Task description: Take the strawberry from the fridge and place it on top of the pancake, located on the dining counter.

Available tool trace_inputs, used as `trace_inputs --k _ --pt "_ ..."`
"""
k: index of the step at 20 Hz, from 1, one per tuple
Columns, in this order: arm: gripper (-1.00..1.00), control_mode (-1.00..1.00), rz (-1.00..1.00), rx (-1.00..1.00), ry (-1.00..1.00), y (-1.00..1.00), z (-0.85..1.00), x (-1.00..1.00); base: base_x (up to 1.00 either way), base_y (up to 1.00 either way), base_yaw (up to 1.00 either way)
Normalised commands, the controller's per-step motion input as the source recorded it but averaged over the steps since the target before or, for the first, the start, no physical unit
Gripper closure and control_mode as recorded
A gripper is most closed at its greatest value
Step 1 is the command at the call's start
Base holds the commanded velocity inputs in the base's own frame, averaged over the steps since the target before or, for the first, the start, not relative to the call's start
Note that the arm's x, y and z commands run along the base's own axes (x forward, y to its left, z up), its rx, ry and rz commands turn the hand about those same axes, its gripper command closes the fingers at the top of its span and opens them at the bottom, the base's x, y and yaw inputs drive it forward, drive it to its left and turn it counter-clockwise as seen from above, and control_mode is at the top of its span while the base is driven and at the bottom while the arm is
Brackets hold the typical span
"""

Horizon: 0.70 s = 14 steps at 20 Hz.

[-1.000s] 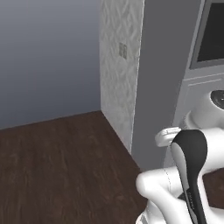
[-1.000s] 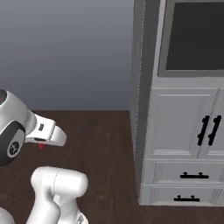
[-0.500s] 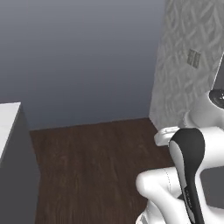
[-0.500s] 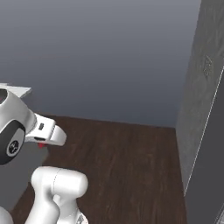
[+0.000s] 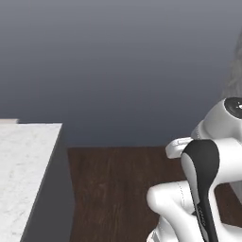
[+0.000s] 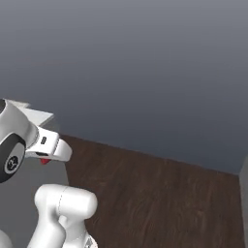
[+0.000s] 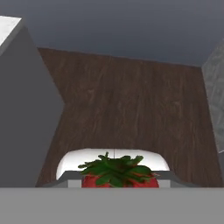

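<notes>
Base has swung: cabinets gone from view, table point(image 5: 26, 156) now at left. End effector point(image 7: 114, 180) grips strawberry point(image 7: 117, 175); a jolt could drop it.

Dark wood floor point(image 5: 118, 189), grey wall point(image 5: 118, 71)

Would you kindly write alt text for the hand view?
A red strawberry with green leaves sits gripped in the end effector at the bottom of the picture. Beyond it lies dark wood floor, with the grey base of the dining counter at left.
</notes>
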Motion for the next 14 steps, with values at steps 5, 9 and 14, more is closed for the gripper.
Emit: trace_inputs --k 5,9,14 --pt "1.0 1.0 0.0 0.0 0.0 0.0 0.0 0.0 1.0 -0.06 0.06" --pt "1.0 1.0 0.0 0.0 0.0 0.0 0.0 0.0 1.0 0.14 0.14" --pt "1.0 1.0 0.0 0.0 0.0 0.0 0.0 0.0 1.0 0.14 0.27"
